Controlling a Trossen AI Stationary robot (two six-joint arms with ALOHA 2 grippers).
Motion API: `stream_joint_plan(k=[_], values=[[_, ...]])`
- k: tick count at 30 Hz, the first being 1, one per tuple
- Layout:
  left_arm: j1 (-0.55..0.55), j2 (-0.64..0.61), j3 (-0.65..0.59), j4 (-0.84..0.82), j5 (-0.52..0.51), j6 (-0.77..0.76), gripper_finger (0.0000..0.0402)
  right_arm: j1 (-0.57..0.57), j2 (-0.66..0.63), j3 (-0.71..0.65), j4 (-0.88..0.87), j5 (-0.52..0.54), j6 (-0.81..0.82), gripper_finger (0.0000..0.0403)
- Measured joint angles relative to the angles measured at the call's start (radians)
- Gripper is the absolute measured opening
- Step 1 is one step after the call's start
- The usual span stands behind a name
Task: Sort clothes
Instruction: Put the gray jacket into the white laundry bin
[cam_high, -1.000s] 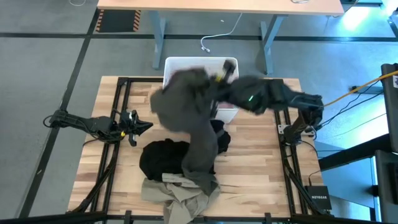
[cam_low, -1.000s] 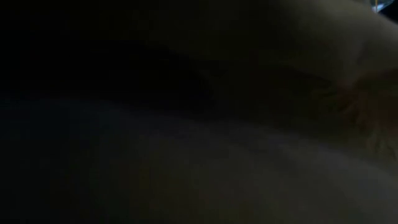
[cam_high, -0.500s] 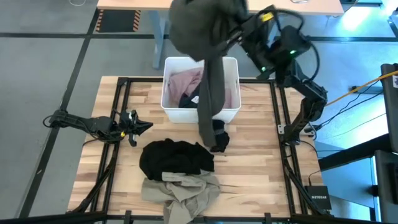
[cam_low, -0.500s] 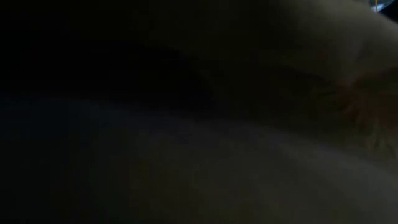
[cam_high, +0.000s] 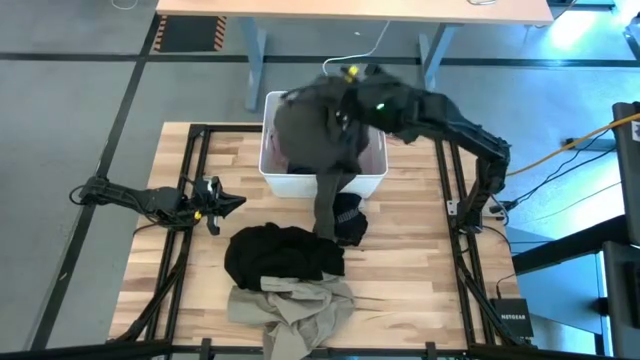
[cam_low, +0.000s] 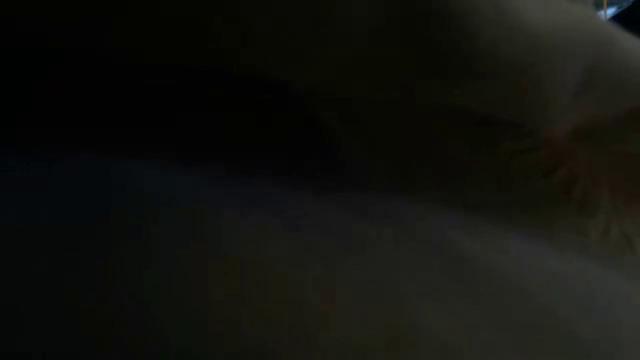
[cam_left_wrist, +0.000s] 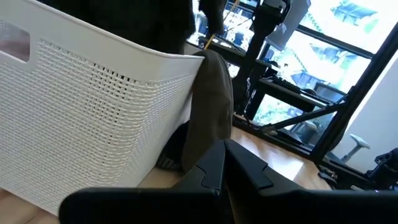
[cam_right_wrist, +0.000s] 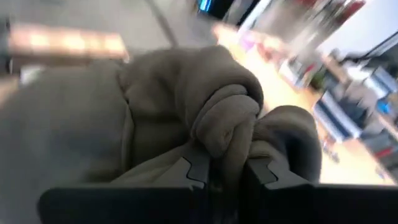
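Observation:
My right gripper (cam_high: 335, 112) is over the white bin (cam_high: 372, 185) at the table's far side, shut on the dark olive garment (cam_high: 315, 130). The garment covers most of the bin. Its long tail (cam_high: 325, 200) drapes over the bin's near wall (cam_left_wrist: 93, 112) down to the table. A bit of pale pink cloth (cam_high: 377, 152) shows inside the bin. The black garment (cam_high: 285, 255) and the khaki-beige one (cam_high: 295, 305) lie heaped near the table's front edge. My left gripper (cam_high: 228, 200) rests shut at the table's left, touching nothing. My right gripper pinches a bunched fold of the dark olive garment (cam_right_wrist: 227, 140) between its two fingers (cam_right_wrist: 198, 169), several layers thick. The fingers slant downward, coming from the table's right. The bulk of the garment hangs below them into the bin, and its tail (cam_left_wrist: 211, 106) trails slack over the bin's wall.
A small dark cloth (cam_high: 350, 215) lies on the table against the tail's end. Black frame rails (cam_high: 190, 240) run along both sides of the wooden table. The low view is dark and shows nothing. A desk (cam_high: 350, 8) stands beyond the far edge.
My right gripper has swung up and toward the far edge with the olive garment, then sunk over the bin, staying shut. The garment's upper part has left the table's middle and now hangs into the bin; its tail has been drawn off the front heap toward the bin's near wall.

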Motion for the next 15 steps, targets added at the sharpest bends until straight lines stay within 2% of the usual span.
stream_joint_plan(k=[7, 15], values=[[0.0, 0.0, 0.0, 0.0, 0.0, -0.005, 0.0004, -0.013, 0.004, -0.193, 0.001, -0.002, 0.106, 0.0047], [0.0, 0.0, 0.0, -0.001, 0.005, -0.005, 0.0004, -0.035, 0.004, -0.354, 0.119, -0.061, 0.2, 0.0151]])
